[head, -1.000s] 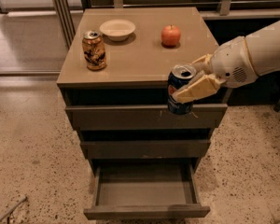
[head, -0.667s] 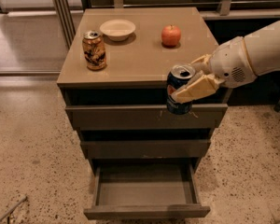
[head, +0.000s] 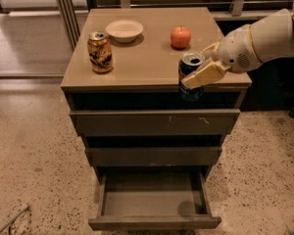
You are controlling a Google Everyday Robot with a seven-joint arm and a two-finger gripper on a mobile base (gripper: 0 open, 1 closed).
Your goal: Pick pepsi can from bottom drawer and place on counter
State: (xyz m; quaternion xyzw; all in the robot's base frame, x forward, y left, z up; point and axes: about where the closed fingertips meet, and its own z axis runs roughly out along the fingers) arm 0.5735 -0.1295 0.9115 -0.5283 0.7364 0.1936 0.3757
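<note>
My gripper (head: 202,73) is shut on the pepsi can (head: 190,67), a dark blue can with a silver top. It holds the can upright in the air at the front right edge of the counter (head: 147,58), its top above the surface and its bottom in front of the top drawer gap. The bottom drawer (head: 153,199) is pulled open below and nothing shows inside it. My white arm reaches in from the right.
On the counter stand a gold-orange can (head: 100,52) at the left, a white bowl (head: 124,30) at the back and a red apple (head: 181,36) behind the gripper. The two upper drawers (head: 154,122) are closed. Speckled floor surrounds the cabinet.
The gripper has moved the pepsi can back toward the counter, its top still above the counter's front edge. Nothing else has moved.
</note>
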